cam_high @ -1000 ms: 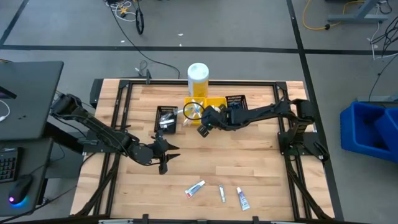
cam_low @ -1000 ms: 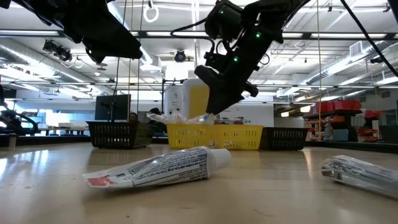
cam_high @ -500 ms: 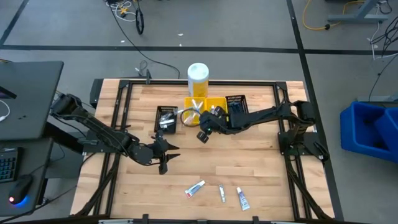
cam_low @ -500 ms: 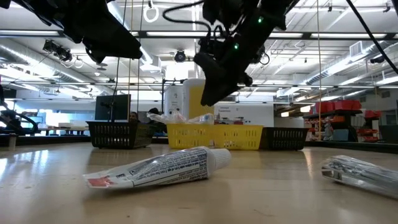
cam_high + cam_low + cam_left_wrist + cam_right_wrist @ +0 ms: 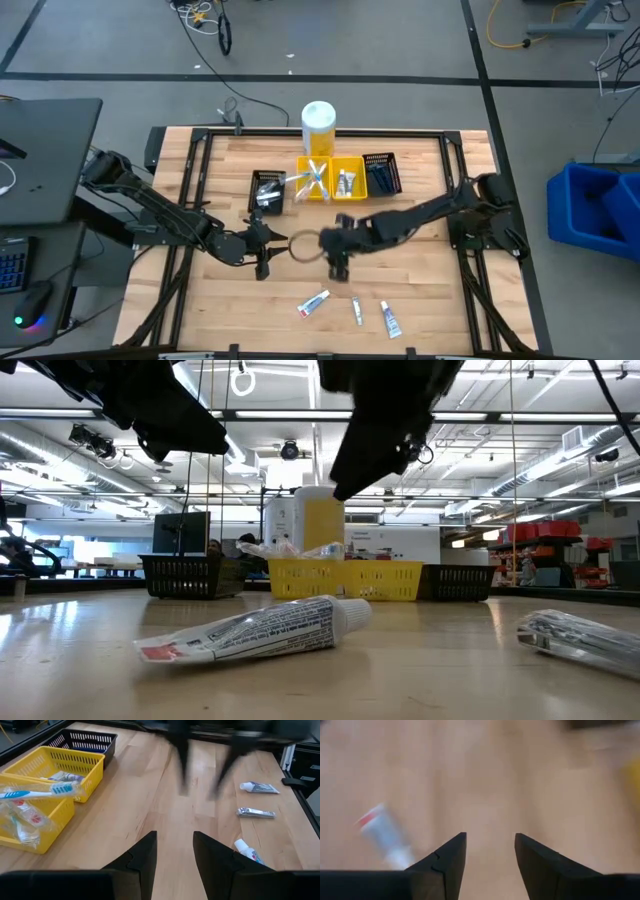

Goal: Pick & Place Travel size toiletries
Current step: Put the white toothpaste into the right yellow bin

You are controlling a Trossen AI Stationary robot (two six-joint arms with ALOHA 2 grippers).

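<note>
— While the right gripper [image 5: 337, 262] hung over the middle of the wooden surface [image 5: 420, 290], where were the toiletries?

— Three lay loose near the front edge: a white toothpaste tube with a red end [image 5: 314, 303], a small silvery piece [image 5: 356, 311] beside it, and another white tube [image 5: 390, 320] further right. They were near one another but apart. The rest sat in the bins at the back: wrapped toothbrushes [image 5: 312, 177] in one yellow bin [image 5: 303, 192], small tubes in the second yellow bin [image 5: 350, 192], and dark items in the black basket [image 5: 381, 172] just right of it.

— And the right gripper's fingers?

— Its wrist view showed the two dark fingers [image 5: 447, 862] parted with bare wood between them, holding nothing. The red-ended tube [image 5: 385, 837] showed beyond them, off to one side.

— The left gripper?

— The left gripper [image 5: 262, 262] hovered over the surface just left of the right one, fingers [image 5: 140, 862] apart and empty. From its wrist the yellow bin [image 5: 55, 762] with a blue toothbrush [image 5: 35, 792] was visible, along with the three loose items.

— Anything else on the surface?

— Another black basket [image 5: 267, 190] left of the yellow bins, and a tall white-and-yellow container [image 5: 318, 127] behind them.
</note>
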